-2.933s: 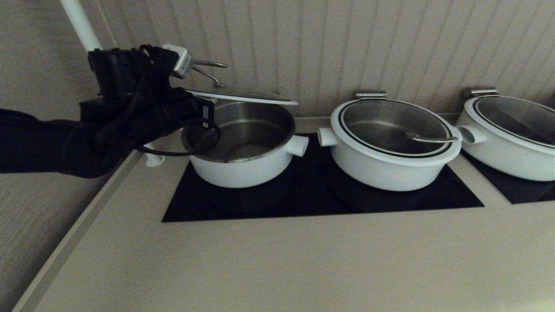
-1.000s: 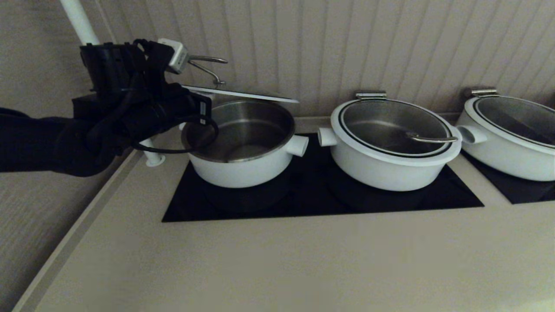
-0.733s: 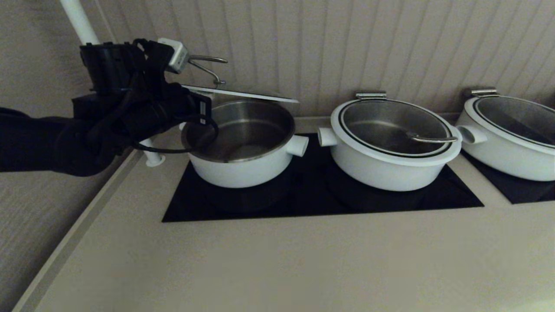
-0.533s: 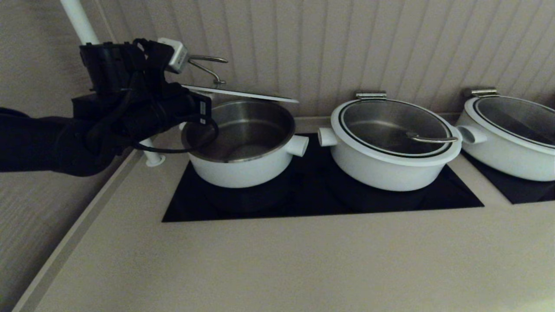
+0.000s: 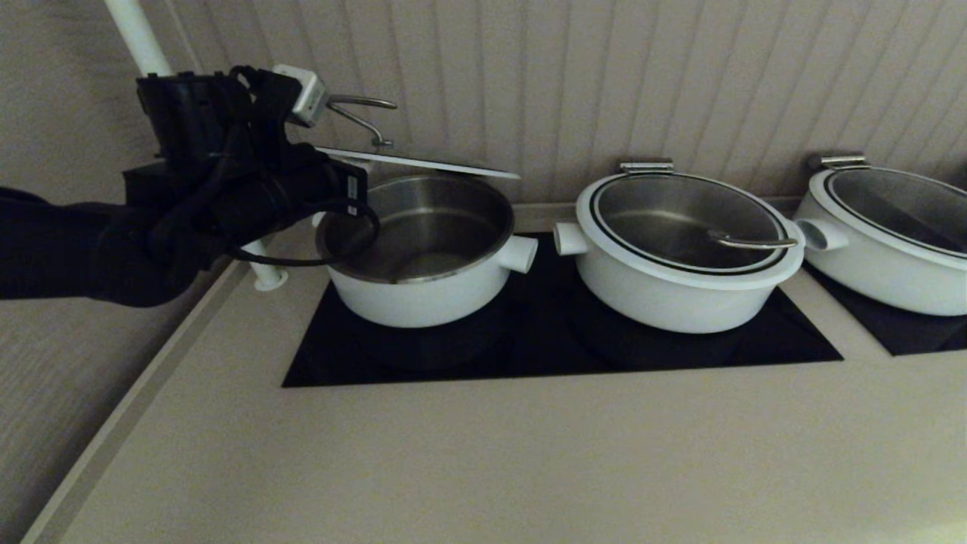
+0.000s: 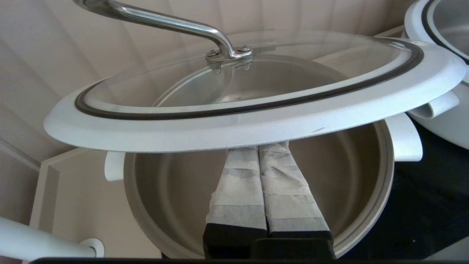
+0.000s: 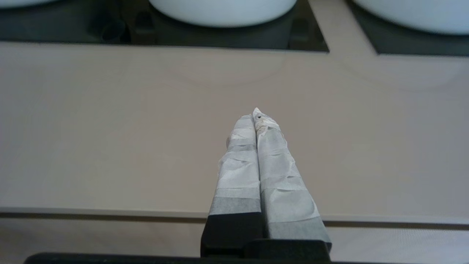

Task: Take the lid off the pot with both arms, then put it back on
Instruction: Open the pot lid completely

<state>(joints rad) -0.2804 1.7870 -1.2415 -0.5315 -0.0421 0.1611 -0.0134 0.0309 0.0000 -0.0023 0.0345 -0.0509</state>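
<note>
The lid is raised at its left side and hangs tilted over the open pot, its steel loop handle sticking up. My left gripper is at the pot's left. In the left wrist view its taped fingers are pressed together, and the gripper reaches under the lid's white rim, tips hidden by it, above the pot's steel inside. My right gripper is shut and empty, low over the beige counter near its front edge, out of the head view.
A second white pot with its lid on stands right of the open pot on the black cooktop. A third pot is at the far right. A white pole and the ribbed wall are behind.
Since 2.9 s ago my left arm has risen slightly and the lid's left side is tilted up a little more. Over the last second almost nothing has moved.
</note>
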